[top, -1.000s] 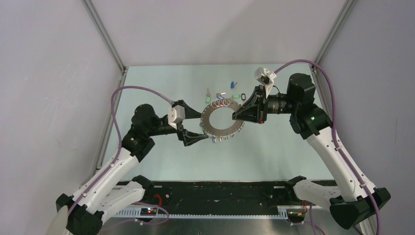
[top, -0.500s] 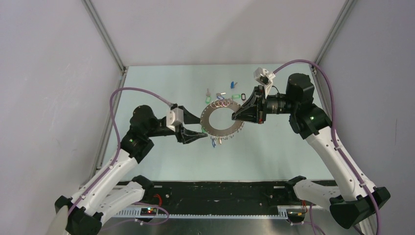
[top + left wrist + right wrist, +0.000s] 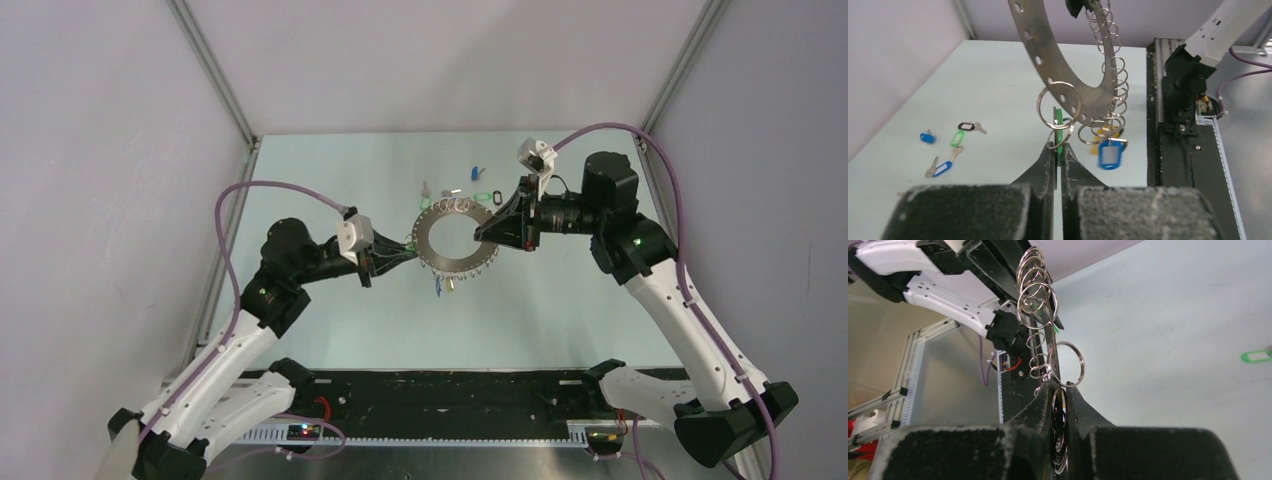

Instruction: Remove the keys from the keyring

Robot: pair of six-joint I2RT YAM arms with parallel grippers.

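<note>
The keyring (image 3: 440,258), a flat grey ring with holes along its rim, hangs above the table. My right gripper (image 3: 487,228) is shut on its right rim; in the right wrist view the plate (image 3: 1059,410) sits edge-on between that gripper's (image 3: 1059,387) jaws. My left gripper (image 3: 411,250) is at the ring's left rim, shut on a green-tagged key (image 3: 1058,121) that hangs from a split ring on the metal band (image 3: 1068,75); its jaws (image 3: 1058,148) pinch the tag. A blue-tagged key (image 3: 1110,154) and a yellow-tagged one (image 3: 1096,145) dangle from the lower rim.
Several loose keys lie on the table beyond the ring: a blue tag (image 3: 476,172), a green tag (image 3: 484,193) and a bare key (image 3: 427,190). The left wrist view shows loose blue (image 3: 927,137), green (image 3: 956,138) and black (image 3: 966,126) tags. Empty split rings (image 3: 1037,295) line the ring.
My left gripper has stayed at the ring's left rim and gone from open to shut on the green-tagged key. The right gripper and ring have barely moved.
</note>
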